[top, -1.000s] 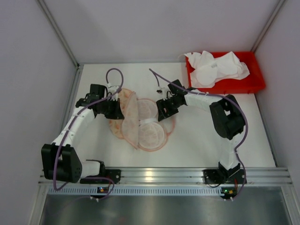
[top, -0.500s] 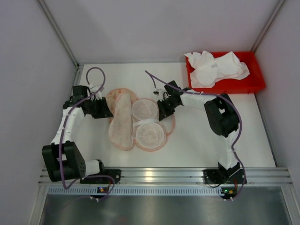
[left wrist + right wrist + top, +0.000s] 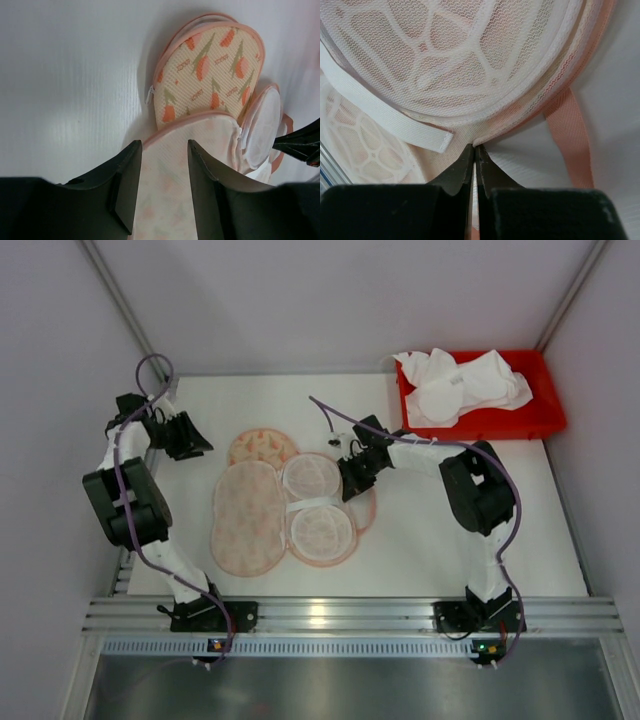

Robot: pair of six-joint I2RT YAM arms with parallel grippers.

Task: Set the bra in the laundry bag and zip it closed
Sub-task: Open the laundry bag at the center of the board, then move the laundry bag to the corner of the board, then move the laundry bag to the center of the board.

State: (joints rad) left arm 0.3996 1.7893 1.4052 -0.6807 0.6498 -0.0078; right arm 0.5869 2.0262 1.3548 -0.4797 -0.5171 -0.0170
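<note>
Left end effector point(image 3: 163, 146) released beside opened laundry bag point(image 3: 210, 65); right end effector point(image 3: 475, 146) clenched on laundry bag rim, by mesh insert, on bench point(image 3: 430, 550)

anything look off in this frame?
Nothing damaged or spilled. The laundry bag lies splayed open, its flap flopped left, leaving the round mesh inserts uncovered. A peach strap pokes out past the bag's rim by the right claw, which is pinched shut on that rim. The left claw is open, holding nothing.
</note>
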